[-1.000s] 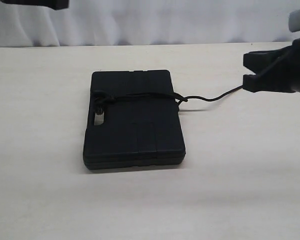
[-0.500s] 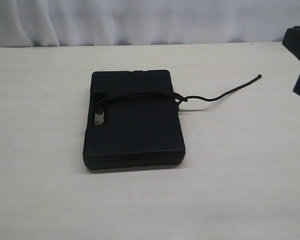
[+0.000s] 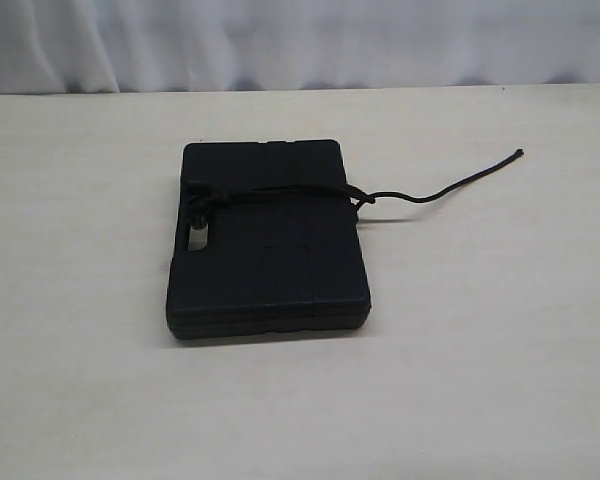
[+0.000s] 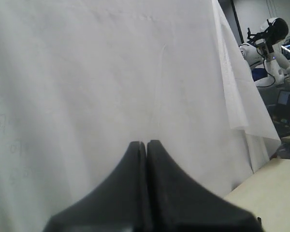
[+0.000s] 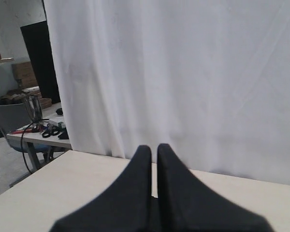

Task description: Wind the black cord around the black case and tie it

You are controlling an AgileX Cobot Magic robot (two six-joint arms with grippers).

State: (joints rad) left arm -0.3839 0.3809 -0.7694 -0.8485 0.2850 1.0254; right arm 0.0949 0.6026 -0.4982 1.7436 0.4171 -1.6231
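The black case (image 3: 268, 240) lies flat in the middle of the table in the exterior view. The black cord (image 3: 280, 193) runs across its upper part and is knotted near the handle cut-out; its loose tail (image 3: 450, 187) trails off to the right on the table. Neither gripper shows in the exterior view. In the left wrist view my left gripper (image 4: 146, 144) is shut and empty, facing a white curtain. My right gripper (image 5: 153, 149) in the right wrist view is shut with only a thin slit between the fingers, holding nothing, above the table's far edge.
A white curtain (image 3: 300, 40) hangs behind the pale table (image 3: 480, 350). Beyond the table's edge, the right wrist view shows a side desk with clutter (image 5: 43, 129).
The right gripper, which was at the cord's tail end on the right, has let go and withdrawn out of the exterior view. The cord's tail now lies free on the table.
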